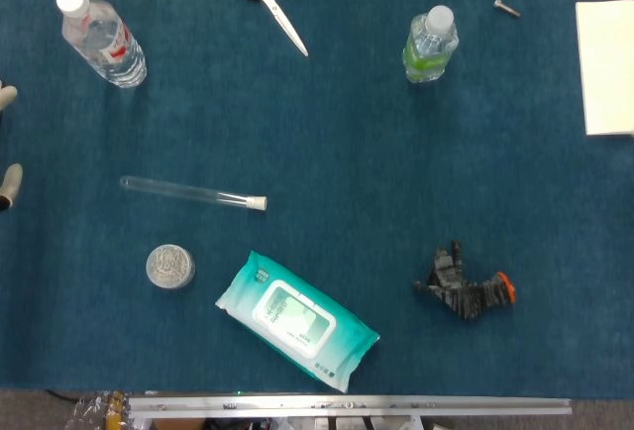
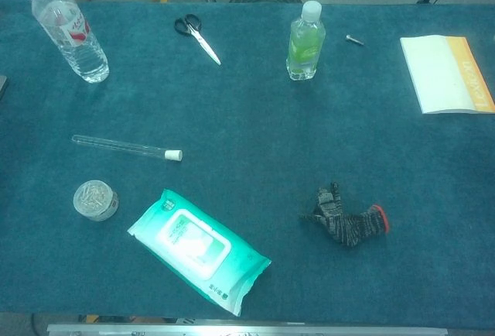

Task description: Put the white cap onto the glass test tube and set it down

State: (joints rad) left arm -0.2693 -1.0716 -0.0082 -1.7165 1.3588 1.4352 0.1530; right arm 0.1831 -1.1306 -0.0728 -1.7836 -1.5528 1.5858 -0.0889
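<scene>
The glass test tube (image 1: 183,191) lies flat on the blue cloth, left of centre, with the white cap (image 1: 258,203) on its right end. In the chest view the test tube (image 2: 120,146) and its cap (image 2: 174,154) lie the same way. Only two pale fingertips (image 1: 10,185) of my left hand (image 1: 6,103) show, at the left edge of the head view; they are spread apart, hold nothing and are well clear of the tube. The chest view shows no hand. My right hand is out of both views.
A round tin (image 1: 169,266) and a green wipes pack (image 1: 297,319) lie below the tube. A clear water bottle (image 1: 99,36) lies at the far left, scissors (image 1: 269,2) and a green bottle (image 1: 430,46) at the back. A dark glove (image 1: 464,289) and a notebook (image 2: 445,73) are on the right.
</scene>
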